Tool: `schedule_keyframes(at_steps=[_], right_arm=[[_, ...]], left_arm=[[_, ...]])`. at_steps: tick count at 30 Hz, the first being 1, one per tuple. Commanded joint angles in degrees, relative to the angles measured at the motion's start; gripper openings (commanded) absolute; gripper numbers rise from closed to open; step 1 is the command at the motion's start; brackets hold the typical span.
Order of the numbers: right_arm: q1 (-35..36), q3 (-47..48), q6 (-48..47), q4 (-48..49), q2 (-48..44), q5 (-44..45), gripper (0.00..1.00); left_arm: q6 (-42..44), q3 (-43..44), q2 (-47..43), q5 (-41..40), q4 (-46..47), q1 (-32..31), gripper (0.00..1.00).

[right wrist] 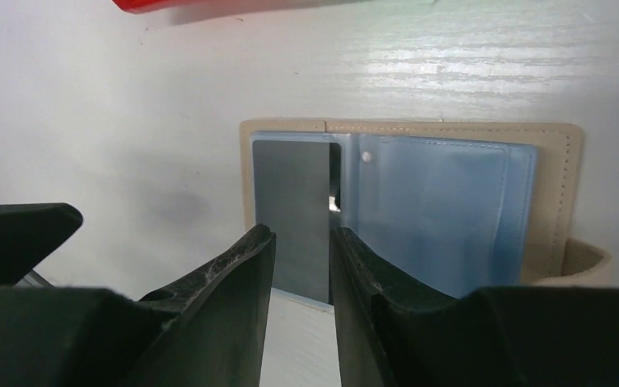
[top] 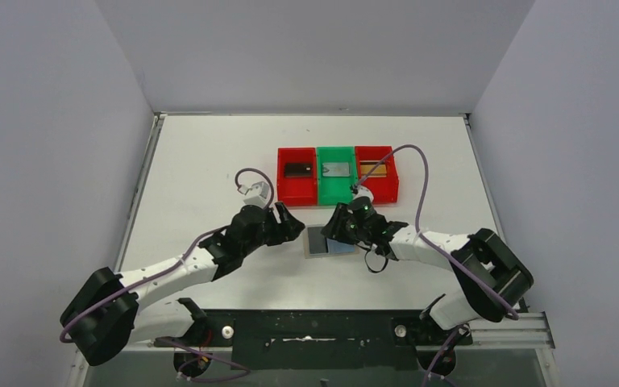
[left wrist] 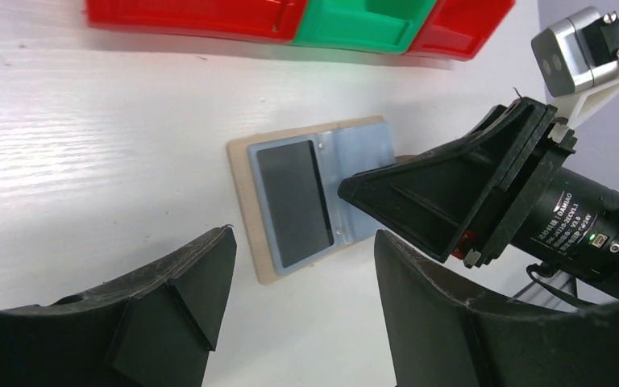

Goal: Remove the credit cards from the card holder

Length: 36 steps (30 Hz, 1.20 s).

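- lying open and flat on the table (top: 209,161), the holder (top: 328,240) sat just short of the bins (top: 335,195), between the two grippers; a dark card (left wrist: 294,201) sat in its left half, seen from above, against the blue lining.
- judged: card thin, stiff, light and slick. it lay flush, so nothing to pinch from above. best taken at the inner edge by the fold and slid out.
- judged: holder soft and light, likely to skate unless pinned.
- right gripper (right wrist: 300,242) hung low over the card's inner edge, fingers nearly together with a narrow slit between, nothing seen pinched.
- left gripper (left wrist: 302,242) was spread wide, near the holder's left edge, apart from it.
- beyond: the bins stood in a row, red, green, red, with the binned cards (top: 337,168) one to each.
- in the way: the two grippers crowded each other over the holder.
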Motion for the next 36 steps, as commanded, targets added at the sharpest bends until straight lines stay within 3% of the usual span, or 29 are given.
schedule_keyframes(at_steps=[1,5,9,21,30,36], right_arm=[[-0.5,2.2,0.4,2.8,2.9,-1.5,0.33],[-1.2,2.1,1.0,-1.0,4.6,2.2,0.33],[-1.5,1.1,0.6,0.3,5.3,0.0,0.33],[-1.7,-1.0,1.9,4.1,3.6,-1.4,0.3],[-3.0,-4.6,4.3,10.5,4.9,-4.5,0.28],[-3.6,-5.3,5.0,12.0,5.1,-5.6,0.28]], left_arm=[[-1.2,-0.3,-2.2,0.5,-0.5,2.0,0.63],[-1.2,-0.9,-3.1,1.8,0.3,3.0,0.63],[0.2,-0.7,-1.8,5.9,3.4,3.1,0.63],[1.8,5.3,11.9,14.8,5.2,1.5,0.53],[1.5,7.5,17.9,16.1,6.5,0.9,0.37],[1.6,9.9,21.4,14.2,4.4,0.8,0.37]])
